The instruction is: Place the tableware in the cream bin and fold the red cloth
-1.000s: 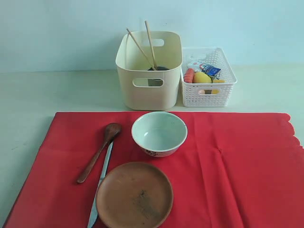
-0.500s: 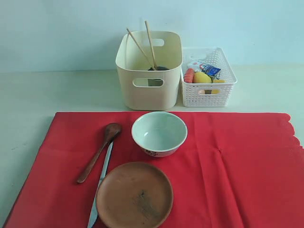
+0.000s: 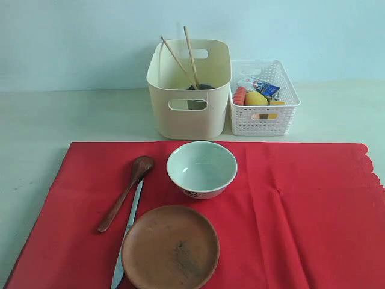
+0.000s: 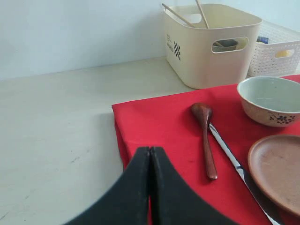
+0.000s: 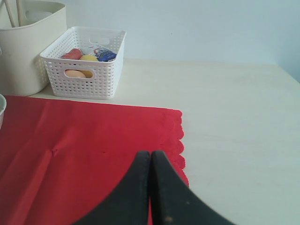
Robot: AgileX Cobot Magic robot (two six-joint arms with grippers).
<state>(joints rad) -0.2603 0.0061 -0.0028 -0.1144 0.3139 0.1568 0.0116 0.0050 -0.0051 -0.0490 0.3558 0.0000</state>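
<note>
1. The red cloth (image 3: 301, 211) lies spread flat on the table (image 3: 72, 114). It has a few faint creases, and its scalloped edge is on the right.
2. On the cloth's left half, the white bowl (image 3: 201, 168) stands upright and empty, with a dark pattern low on its outside.
3. The brown plate (image 3: 170, 247) sits in front of the bowl, near but apart from it.
4. The wooden spoon (image 3: 123, 195) lies slantwise left of the bowl. The knife (image 3: 128, 232) lies beside the spoon, with its lower part against the plate's left rim.
5. The cream bin (image 3: 189, 114) stands behind the cloth. Two chopsticks (image 3: 186, 57) lean out of it, and the dark rim of a cup (image 3: 202, 87) shows inside.
6. A white basket (image 3: 264, 114) touches the bin's right side and holds food items.
7. The left gripper (image 4: 149, 150) has its jaws pressed together and holds nothing. It hangs over the cloth's left edge.
8. The right gripper (image 5: 150, 153) is likewise clamped and empty, above the cloth near the scalloped edge.
9. Neither gripper appears in the exterior view.
</note>
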